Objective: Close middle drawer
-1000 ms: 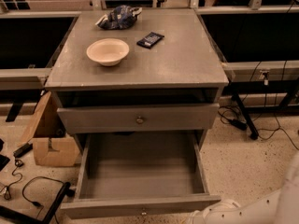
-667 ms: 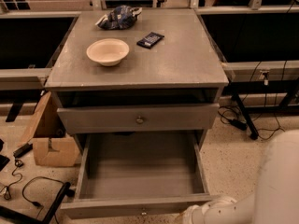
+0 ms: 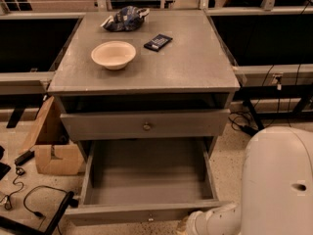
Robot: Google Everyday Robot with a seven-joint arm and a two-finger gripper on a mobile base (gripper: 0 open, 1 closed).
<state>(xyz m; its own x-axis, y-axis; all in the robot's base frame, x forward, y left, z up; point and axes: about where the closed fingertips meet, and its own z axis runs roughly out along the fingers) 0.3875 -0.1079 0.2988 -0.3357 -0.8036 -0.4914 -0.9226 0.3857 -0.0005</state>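
Speckled floor [image 3: 229,160] runs under a grey cabinet [image 3: 195,62], the landmark for all that follows. Nearest, off the cabinet's front right corner, the robot's white arm [image 3: 279,180] fills the lower right, with its forearm low before the cabinet's front. The gripper lies past the bottom edge, out of sight, so I cannot tell whether it is released or clenched.

The middle drawer [image 3: 146,177] stands pulled far out of the cabinet's front. Its bare grey inside shows, and a small knob [image 3: 150,218] sits on its low front panel. Above it in the cabinet is the taller drawer [image 3: 107,126], with a dark gap over it.

Left of the cabinet lie a cardboard box [image 3: 54,155] and a black cable [image 3: 34,199]. On the cabinet's top rest a cream bowl [image 3: 113,54] and a dark flat device [image 3: 158,41]. A crumpled blue bag [image 3: 124,18] lies at the top's back edge; its print cannot be read.
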